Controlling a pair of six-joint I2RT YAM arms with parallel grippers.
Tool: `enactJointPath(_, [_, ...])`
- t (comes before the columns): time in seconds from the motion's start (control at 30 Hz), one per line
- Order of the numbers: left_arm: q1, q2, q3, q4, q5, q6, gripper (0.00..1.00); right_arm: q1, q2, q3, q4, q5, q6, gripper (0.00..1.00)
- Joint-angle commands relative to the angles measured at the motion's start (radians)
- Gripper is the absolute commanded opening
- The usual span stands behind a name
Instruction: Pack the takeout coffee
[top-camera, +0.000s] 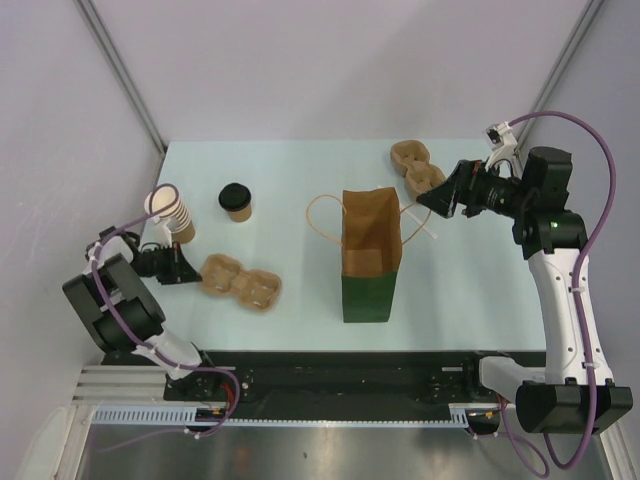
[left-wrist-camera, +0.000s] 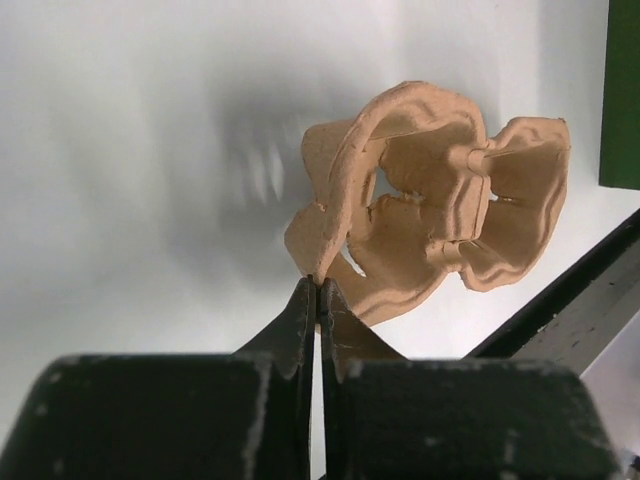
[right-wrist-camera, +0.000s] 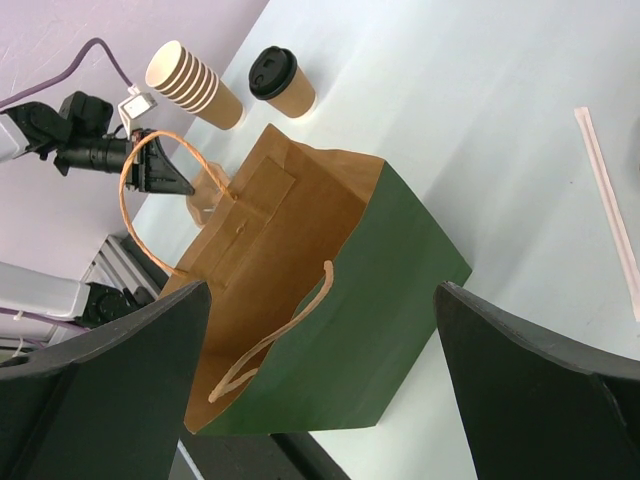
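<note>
One coffee (top-camera: 235, 202) stands upright back-left, near the cup stack (top-camera: 170, 212) and apart from the bag (top-camera: 370, 250). I'd guess it's sloshy with a crushable paper wall, so grab mid-body, not the lid. Left gripper (left-wrist-camera: 318, 300) pinches the tray (left-wrist-camera: 430, 210) rim; right gripper (right-wrist-camera: 322, 290) is spread wide.

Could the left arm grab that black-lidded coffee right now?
Probably not at once: the left gripper is shut on the rim of the cup carrier and would have to let go first. Otherwise the coffee stands nearby, with the stack of paper cups beside the path, not across it.
</note>
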Motion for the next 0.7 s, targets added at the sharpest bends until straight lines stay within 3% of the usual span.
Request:
enactJointPath(0.0, [-0.093, -0.066, 0.019, 0.066, -0.015, -0.029, 0.00, -0.003, 0.000, 0.043, 0.011, -0.011, -0.020, 1.00])
enactJointPath(0.4, [-0.175, -0.152, 0.393, -0.248, 0.008, 0.103, 0.00, -0.003, 0.001, 0.046, 0.097, 0.042, -0.177, 1.00])
enactJointPath(0.5, [-0.228, -0.163, 0.452, -0.386, -0.026, 0.202, 0.00, -0.005, 0.018, 0.067, 0.129, 0.050, -0.195, 1.00])
enactJointPath(0.67, [-0.344, -0.172, 0.441, -0.466, -0.106, 0.318, 0.00, -0.003, 0.043, 0.090, 0.114, 0.047, -0.200, 1.00])
